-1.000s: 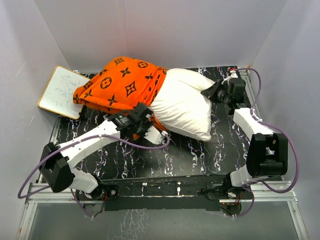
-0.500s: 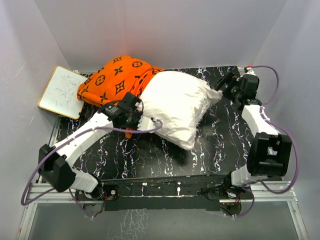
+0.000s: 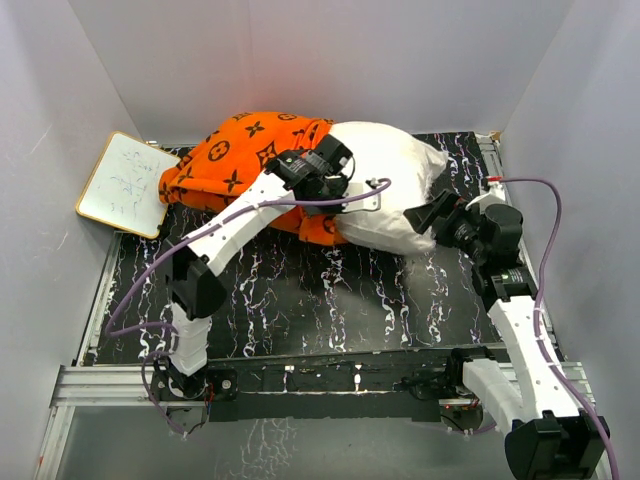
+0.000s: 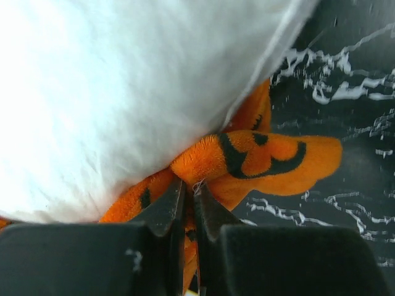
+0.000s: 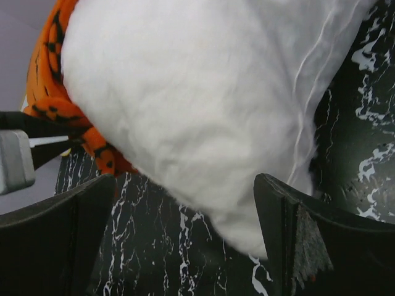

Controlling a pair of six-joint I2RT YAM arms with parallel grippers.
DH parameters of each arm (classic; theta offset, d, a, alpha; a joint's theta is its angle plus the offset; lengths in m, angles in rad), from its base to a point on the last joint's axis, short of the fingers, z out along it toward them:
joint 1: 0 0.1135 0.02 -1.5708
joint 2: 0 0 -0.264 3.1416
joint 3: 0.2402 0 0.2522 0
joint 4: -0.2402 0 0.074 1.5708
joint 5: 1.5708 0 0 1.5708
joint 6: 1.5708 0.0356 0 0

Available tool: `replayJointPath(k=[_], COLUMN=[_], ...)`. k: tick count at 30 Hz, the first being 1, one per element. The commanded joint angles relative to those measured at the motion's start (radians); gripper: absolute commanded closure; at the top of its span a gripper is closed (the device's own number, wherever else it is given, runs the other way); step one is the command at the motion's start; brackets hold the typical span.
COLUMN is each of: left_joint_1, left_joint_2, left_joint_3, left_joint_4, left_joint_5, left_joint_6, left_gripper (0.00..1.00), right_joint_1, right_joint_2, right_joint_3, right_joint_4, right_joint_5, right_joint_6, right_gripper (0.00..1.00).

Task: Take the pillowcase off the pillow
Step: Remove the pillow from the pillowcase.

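The orange pillowcase (image 3: 235, 160) with black motifs is bunched at the back left, still over the left end of the white pillow (image 3: 385, 180). My left gripper (image 3: 330, 192) reaches over the pillow's middle. In the left wrist view it (image 4: 188, 185) is shut on an orange fold of the pillowcase (image 4: 259, 154) beneath the pillow (image 4: 123, 92). My right gripper (image 3: 432, 215) stands open at the pillow's right end. In the right wrist view its wide jaws (image 5: 184, 185) flank the pillow's corner (image 5: 185, 92) without touching; the pillowcase (image 5: 49, 74) shows at far left.
A white board with a tan frame (image 3: 120, 185) leans at the back left corner. Grey walls close in the black marbled table (image 3: 330, 300) on three sides. Purple cables loop from both arms.
My right gripper has let go of the pillow's end, opened wide and drawn nearer. My left gripper has carried the pillowcase fold back and to the right; the pillow shifted toward the back wall.
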Motion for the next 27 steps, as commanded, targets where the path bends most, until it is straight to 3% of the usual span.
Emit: replayJointPath(k=[1,5,9,14,23,27], left_joint_1=[-0.039,-0.055,-0.056,-0.056,-0.056,-0.065], left_joint_2=[0.039,0.019,-0.045,-0.133,-0.183,-0.197], left_joint_3=[0.17,0.171,0.086,-0.032,-0.108,-0.136], left_joint_4=[-0.048,-0.074,-0.093,-0.093,-0.07,-0.053], left_joint_5=[0.059,0.074,0.1,0.078,0.063,0.067], left_joint_6=[-0.058,-0.074,-0.078,-0.062,-0.028,0.005], left_gripper=[1.0,1.0,1.0,1.0,1.0,1.0], right_joint_1=[0.01,0.01,0.01,0.001,-0.009,-0.009], right_joint_2=[-0.007,0.024,0.109,0.251,0.332,0.348], right_joint_3=[-0.049,-0.09,-0.116,-0.076,-0.197,-0.214], right_joint_4=[-0.039,-0.04,0.074,0.261,0.941,1.014], right_joint_5=[-0.054,0.056,0.154,0.076,-0.167,-0.151], right_joint_6=[0.036,-0.003,-0.001,0.085,0.393,0.44], right_gripper=[0.02,0.02,0.02,0.02,0.02,0.02])
